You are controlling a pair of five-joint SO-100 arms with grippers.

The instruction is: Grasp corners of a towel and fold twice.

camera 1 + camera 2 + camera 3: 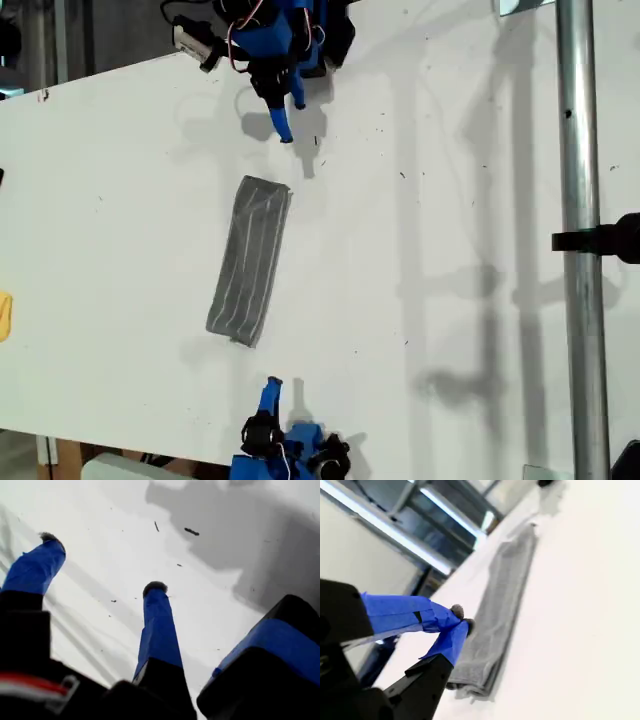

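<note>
The towel lies on the white surface folded into a long narrow strip, midway between my two arms and touched by neither. My first gripper hangs over bare surface with its jaws spread wide and nothing between them. My second gripper has its jaws closed tip to tip on nothing, near one short end of the towel. A small yellow object sits at the exterior view's left edge.
</note>
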